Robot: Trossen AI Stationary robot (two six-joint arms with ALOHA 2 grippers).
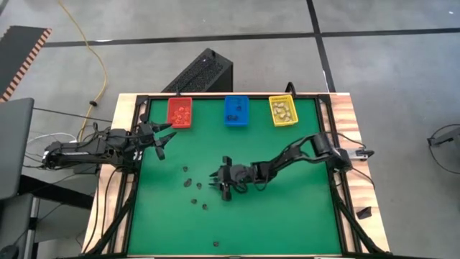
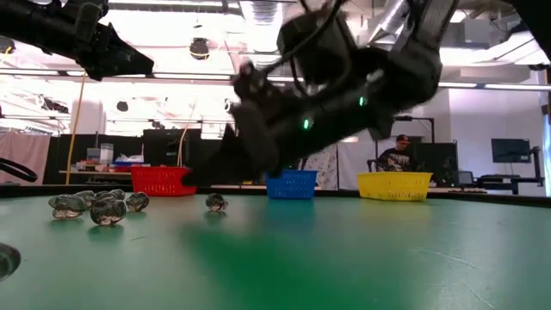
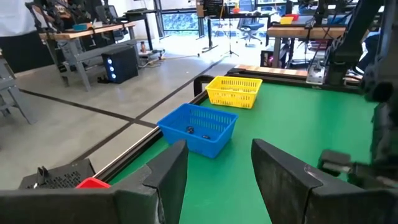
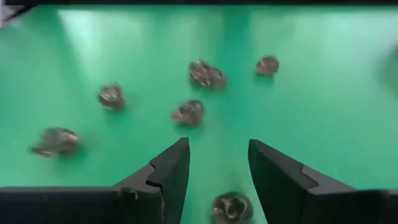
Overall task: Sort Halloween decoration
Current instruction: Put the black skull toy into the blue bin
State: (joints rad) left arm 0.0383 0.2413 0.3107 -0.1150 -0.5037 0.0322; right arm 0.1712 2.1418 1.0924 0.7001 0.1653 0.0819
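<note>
At mat centre we see the dark trinkets [image 1: 195, 188] scattered loose, one more [image 4: 231, 206] lying between the right gripper's [image 1: 218, 183] fingers [image 4: 169, 171], untouched. Right gripper sits just at 3 o'clock of the cluster, jaws parted, holding nothing. At 12 o'clock along the far edge stand the red bin [image 1: 180, 112], blue bin [image 1: 236, 111] and yellow bin [image 1: 282, 110], each with pieces inside. At 10 o'clock the left gripper [image 1: 161, 137] waits, fingers [image 3: 280, 177] spread, empty.
</note>
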